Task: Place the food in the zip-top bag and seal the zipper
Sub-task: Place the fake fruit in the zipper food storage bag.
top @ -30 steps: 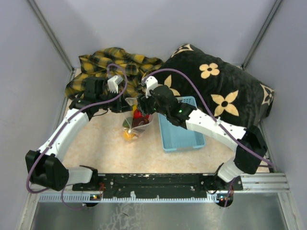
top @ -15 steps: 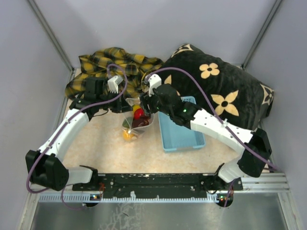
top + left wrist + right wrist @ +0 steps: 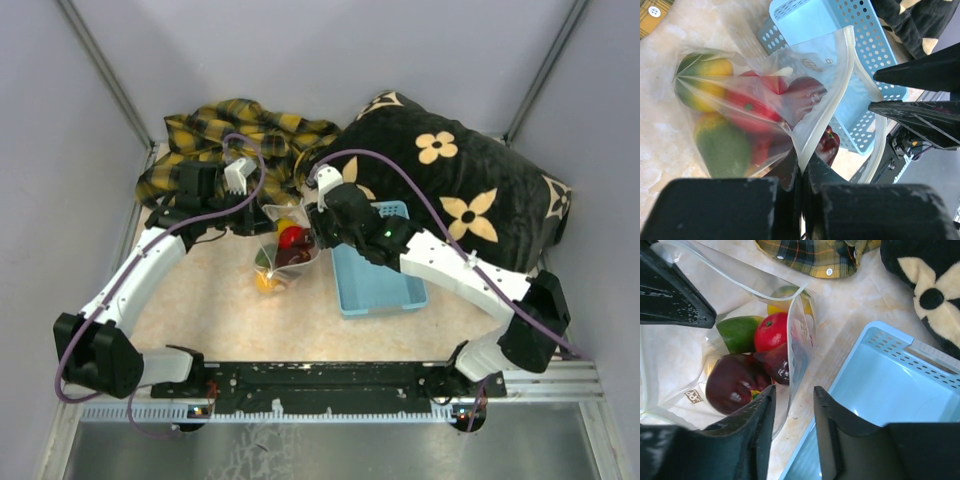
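Bag: a clear zip-top bag [image 3: 287, 248] lies on the tan table [image 3: 200, 300], its mouth held open between the two arms, just left of a light-blue basket [image 3: 385, 285].
Fruit: the toy fruits [image 3: 771, 331] sit inside the bag. A red one, a green piece and dark maroon ones [image 3: 730, 385] show through the plastic, with yellow-green pieces at the bottom end.
Zipper: the whitish strip [image 3: 839, 90] runs along the mouth edge, its two sides apart; no slider can be made out.
Left claw: the left claw [image 3: 801, 167] is pressed together, pinching the bag's mouth edge.
Right claw: the right claw [image 3: 793, 390] is spread, its two fingers either side of the bag's side wall next to the basket; whether either touches the plastic cannot be told.
Surroundings: a yellow plaid shirt [image 3: 230, 130] lies crumpled behind the bag, and a black cushion with cream flowers [image 3: 470, 180] sits behind the basket.
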Robot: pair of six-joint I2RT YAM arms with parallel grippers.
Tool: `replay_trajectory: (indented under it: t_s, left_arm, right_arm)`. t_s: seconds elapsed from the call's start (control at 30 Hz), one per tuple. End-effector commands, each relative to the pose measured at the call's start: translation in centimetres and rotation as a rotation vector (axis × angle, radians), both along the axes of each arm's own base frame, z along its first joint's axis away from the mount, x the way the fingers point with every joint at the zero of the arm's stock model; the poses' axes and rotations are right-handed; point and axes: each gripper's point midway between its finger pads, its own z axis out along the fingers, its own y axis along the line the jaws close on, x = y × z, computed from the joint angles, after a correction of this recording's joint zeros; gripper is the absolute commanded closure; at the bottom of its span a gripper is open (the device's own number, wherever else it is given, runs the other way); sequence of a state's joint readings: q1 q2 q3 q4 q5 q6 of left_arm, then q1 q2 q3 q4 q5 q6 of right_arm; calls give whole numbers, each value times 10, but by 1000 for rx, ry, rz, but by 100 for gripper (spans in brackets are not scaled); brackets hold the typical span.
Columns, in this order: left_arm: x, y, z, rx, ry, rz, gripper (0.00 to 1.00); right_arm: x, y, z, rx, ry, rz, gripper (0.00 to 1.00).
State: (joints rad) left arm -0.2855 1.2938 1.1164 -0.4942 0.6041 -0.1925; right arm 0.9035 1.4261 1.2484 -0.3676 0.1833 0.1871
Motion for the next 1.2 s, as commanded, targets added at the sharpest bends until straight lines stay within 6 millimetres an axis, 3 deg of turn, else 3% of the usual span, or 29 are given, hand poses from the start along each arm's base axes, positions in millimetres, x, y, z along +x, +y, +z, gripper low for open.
replay_trajectory:
  t_s: [0.0, 0.2, 0.27, 0.37, 0.6, 0.77, 0.93, 1.0, 1.17]
  left_arm:
    - [-2, -4, 11, -42, -30, -11, 100]
    - [-8, -4, 8, -73, -10, 3, 100]
    - [-11, -4, 8, -85, -4, 15, 100]
    - [-16, -4, 9, -101, 6, 25, 100]
    - [-24, -2, 20, -126, 67, 99, 100]
    - [-22, -4, 17, -162, 164, 168, 100]
    - [-23, -8, -3, -170, 288, 205, 100]
    - [-24, -9, -9, -180, 306, 213, 100]
    - [-23, -9, -14, -189, 313, 239, 100]
  right_arm:
    - [5, 0, -5, -29, -24, -27, 68]
    - [14, 8, -6, -62, -39, 4, 82]
    - [17, 8, -5, -83, -51, 6, 91]
    - [27, 3, 7, -109, -95, 1, 100]
    - [59, 0, 63, -53, -202, 31, 100]
    - [64, 15, 64, -42, -205, 93, 100]
    - [59, 18, 49, -11, -183, 102, 87]
    - [51, 18, 52, 22, -182, 117, 77]
    - [31, 10, 64, 74, -202, 125, 61]
